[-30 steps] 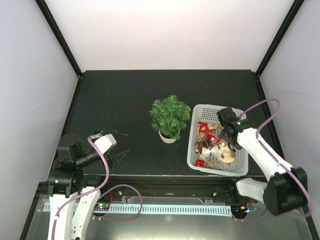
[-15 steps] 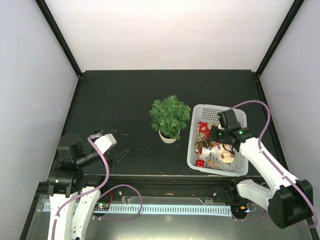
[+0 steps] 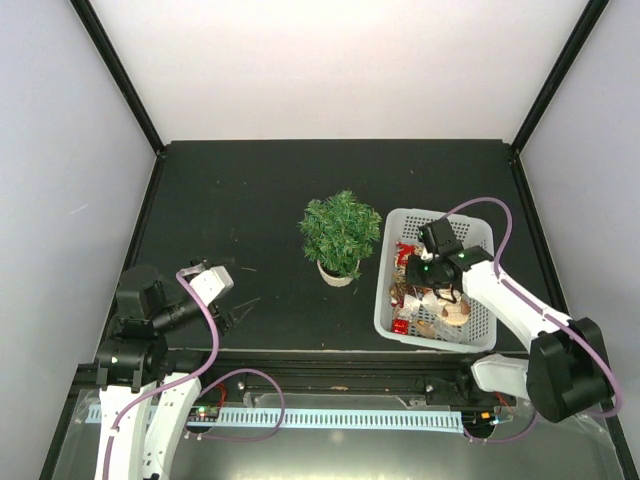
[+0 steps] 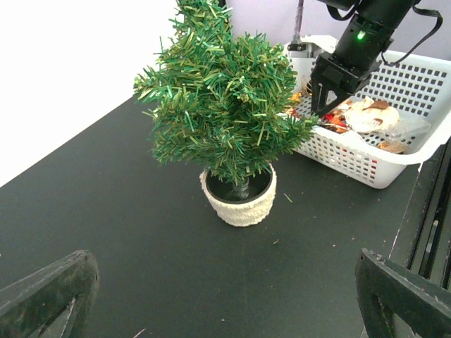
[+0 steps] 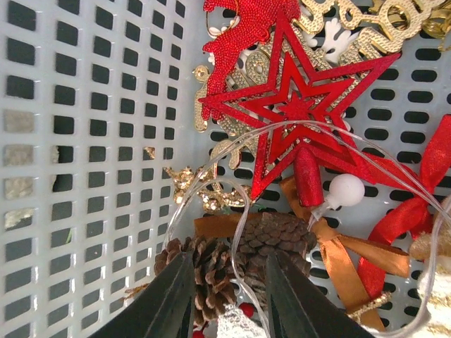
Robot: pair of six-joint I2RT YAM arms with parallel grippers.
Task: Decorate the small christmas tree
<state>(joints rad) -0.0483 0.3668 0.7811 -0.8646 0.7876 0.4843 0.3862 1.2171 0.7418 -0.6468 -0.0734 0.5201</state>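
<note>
The small christmas tree (image 3: 340,230) stands in its cream pot (image 3: 336,273) mid-table; it also shows in the left wrist view (image 4: 225,105). No ornaments show on it. The white lattice basket (image 3: 478,232) of ornaments sits to its right. My right gripper (image 3: 416,272) is down inside the basket with its jaws open. In the right wrist view the gripper (image 5: 229,303) straddles two brown pine cones (image 5: 271,243) and a clear light-string wire, below a red star (image 5: 296,105). My left gripper (image 3: 233,306) is open and empty, well to the left of the tree.
The basket (image 4: 394,165) also holds gold glitter shapes (image 5: 352,21), red and orange ribbons (image 5: 394,225) and a white bulb (image 5: 347,190). Black frame posts stand at the table's back corners. A rail runs along the near edge (image 3: 330,360).
My right gripper has moved left across the basket and lowered over the pine cones. The left arm has barely moved.
</note>
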